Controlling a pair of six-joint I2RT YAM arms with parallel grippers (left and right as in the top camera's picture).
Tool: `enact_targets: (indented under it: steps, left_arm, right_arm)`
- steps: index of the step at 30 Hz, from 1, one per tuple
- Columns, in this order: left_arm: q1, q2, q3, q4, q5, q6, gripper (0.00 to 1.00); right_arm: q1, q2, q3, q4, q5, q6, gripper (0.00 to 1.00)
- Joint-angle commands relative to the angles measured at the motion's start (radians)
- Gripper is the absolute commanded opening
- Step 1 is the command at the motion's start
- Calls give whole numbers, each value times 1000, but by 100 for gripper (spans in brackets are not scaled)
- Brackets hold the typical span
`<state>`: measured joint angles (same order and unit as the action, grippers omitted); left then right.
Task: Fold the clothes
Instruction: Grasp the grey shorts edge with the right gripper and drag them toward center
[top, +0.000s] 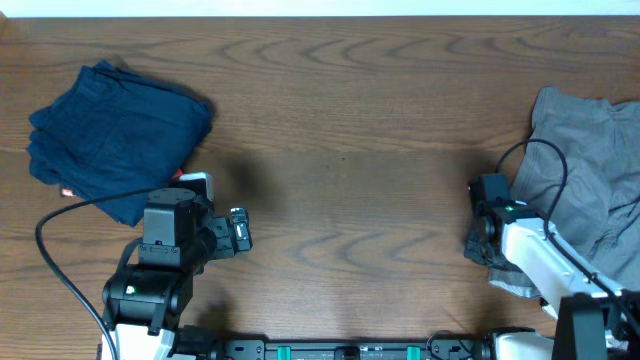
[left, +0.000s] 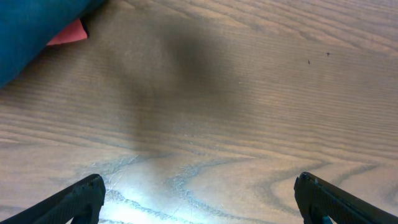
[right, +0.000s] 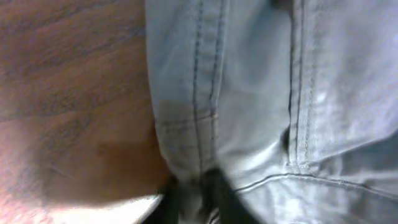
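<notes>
The gray shorts lie crumpled at the right edge of the table. They fill most of the right wrist view, where seams and a hem show. My right gripper sits at their lower left edge and is shut on a fold of the gray cloth. My left gripper is open and empty over bare wood, at the lower left of the table.
A folded dark navy garment with a small red tag lies at the far left, just beyond my left arm. Wooden table spans between the arms. Cables trail from both arms.
</notes>
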<state>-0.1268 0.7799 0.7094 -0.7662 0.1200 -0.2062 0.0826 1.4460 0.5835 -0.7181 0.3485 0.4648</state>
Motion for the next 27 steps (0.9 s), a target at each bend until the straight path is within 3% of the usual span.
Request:
enact_targets:
  steps: [1, 5, 8, 12, 17, 18, 20, 21, 27]
  left_arm:
    - [4, 1, 22, 0, 4, -2, 98]
    - [4, 1, 22, 17, 3, -2, 98]
    - [4, 1, 22, 44, 3, -2, 98]
    - [4, 2, 22, 109, 4, -2, 98]
    - [4, 3, 21, 195, 3, -2, 98]
    - [4, 6, 21, 211, 4, -2, 98]
    - [4, 10, 21, 233, 4, -2, 98]
    - [4, 12, 21, 234, 4, -2, 98]
    - [4, 11, 21, 236, 5, -2, 98]
  right_arm:
    - [-24, 30, -24, 38, -138, -36, 1]
    - [-16, 29, -20, 156, -456, -260, 1]
    - [9, 30, 3, 245, -695, -304, 1]
    - [85, 30, 41, 521, -991, -277, 1]
    - [244, 30, 60, 1019, -1029, -151, 2]
    - [272, 30, 60, 1091, -1002, -151, 21]
    - [305, 30, 62, 1149, -954, -151, 77]
    - [311, 30, 64, 1147, -932, -150, 99]
    - [253, 9, 64, 906, -764, -147, 99]
